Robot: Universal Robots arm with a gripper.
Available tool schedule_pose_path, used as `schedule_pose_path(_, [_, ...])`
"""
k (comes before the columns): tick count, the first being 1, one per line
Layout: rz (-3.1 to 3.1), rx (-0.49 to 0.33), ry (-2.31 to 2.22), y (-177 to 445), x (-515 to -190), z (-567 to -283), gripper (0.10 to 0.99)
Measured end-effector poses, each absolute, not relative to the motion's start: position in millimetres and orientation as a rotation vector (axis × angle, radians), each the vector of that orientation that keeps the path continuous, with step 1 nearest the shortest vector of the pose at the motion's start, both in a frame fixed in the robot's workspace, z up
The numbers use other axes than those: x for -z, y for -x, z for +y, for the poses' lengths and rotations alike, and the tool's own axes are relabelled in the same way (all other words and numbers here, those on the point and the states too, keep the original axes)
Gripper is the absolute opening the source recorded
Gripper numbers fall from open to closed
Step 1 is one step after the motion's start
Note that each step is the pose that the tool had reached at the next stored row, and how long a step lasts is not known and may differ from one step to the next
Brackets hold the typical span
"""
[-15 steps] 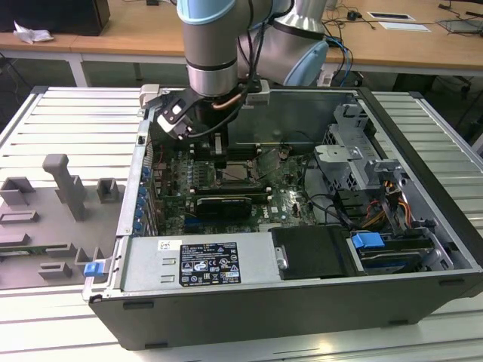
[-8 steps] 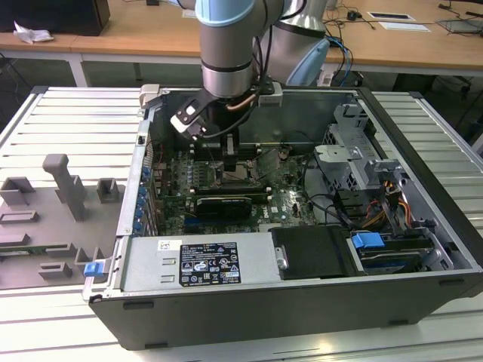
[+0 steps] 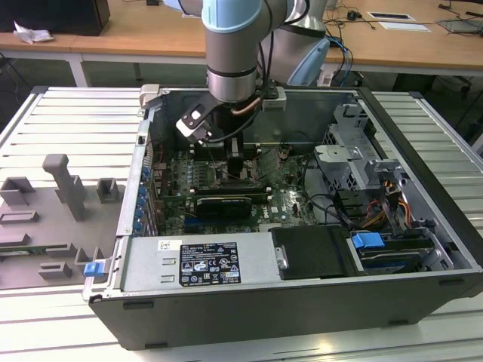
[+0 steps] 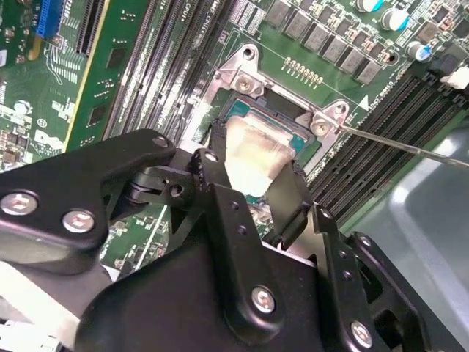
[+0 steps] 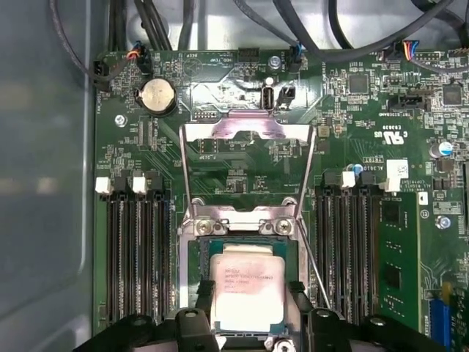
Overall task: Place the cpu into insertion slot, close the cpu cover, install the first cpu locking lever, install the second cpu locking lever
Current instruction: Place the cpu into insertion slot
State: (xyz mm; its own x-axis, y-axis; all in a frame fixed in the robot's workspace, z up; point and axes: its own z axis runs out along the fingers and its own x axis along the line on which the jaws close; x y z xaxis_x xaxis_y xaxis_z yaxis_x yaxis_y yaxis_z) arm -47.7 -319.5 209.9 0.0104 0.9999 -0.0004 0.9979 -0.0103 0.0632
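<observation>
CPU sits pale top up between the two fingers of the gripper, directly over the insertion slot. As far as both wrist views show, the jaws are clenched on two opposite edges of the chip. Cannot tell whether the chip is bottomed in the slot or hanging just above it. The chip's teal base shows around its metal lid in the first wrist view, and the chip looks roughly centred. CPU cover stands swung open, hinged at the slot's silver frame. A thin locking lever runs close past one finger.

Exterior view: the arm reaches straight down into the open computer case, with the gripper low over the motherboard.

Risks, judged from here:
- Chip slightly rotated or off-centre at release: a corner rides up on the slot wall and the contacts underneath take side load and bend.
- Chip tilted in the grip: one edge lands first and the rest drops hard.
- Fingers sit tight to the frame: opening may be blocked, or a finger may drag the chip along on retreat.
- Lever wire beside the finger: could snag.
- Open cover: a jolt could tip it onto the fingers.
</observation>
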Motion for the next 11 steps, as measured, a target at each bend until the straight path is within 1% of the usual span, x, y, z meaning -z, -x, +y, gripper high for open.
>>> schedule_pose_path(4, [2.180,-0.068,-2.199,47.3,-206.9,-319.4,0.510])
schedule_pose_path(5, [2.180,-0.067,-2.199,47.3,-206.2,-319.4,0.573])
schedule_pose_path(11, [2.180,-0.067,-2.199,46.4,-203.5,-318.7,0.573])
